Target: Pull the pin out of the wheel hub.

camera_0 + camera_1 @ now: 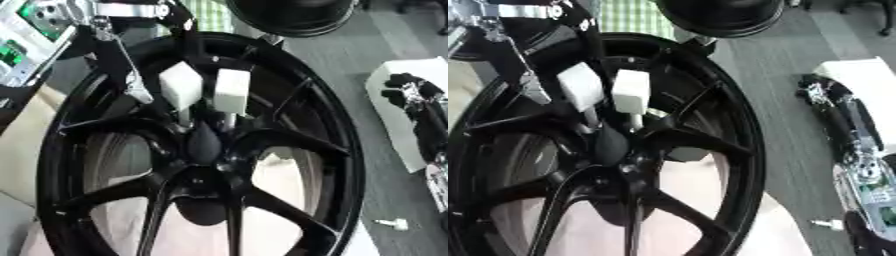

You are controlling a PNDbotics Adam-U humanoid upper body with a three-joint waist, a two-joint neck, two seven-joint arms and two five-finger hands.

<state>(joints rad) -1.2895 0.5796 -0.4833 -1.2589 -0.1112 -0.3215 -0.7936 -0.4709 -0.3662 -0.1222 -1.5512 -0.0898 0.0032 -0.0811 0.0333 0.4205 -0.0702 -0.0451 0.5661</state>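
The left hand (188, 87) comes from above, its white-padded fingers (232, 90) closed around a pin (635, 120) just below them in the wheel hub (206, 150). The right hand (824, 95) rests aside; whether its fingers are open or curled cannot be told.

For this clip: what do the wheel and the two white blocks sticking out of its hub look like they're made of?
The wheel looks like cast metal, probably alloy, in glossy black paint: its rim and spokes throw sharp highlights. The two white blocks look like matte plastic or foam, with flat, dull faces and soft edges; each sits on a thin pale stem entering the hub. Which one, I cannot tell.
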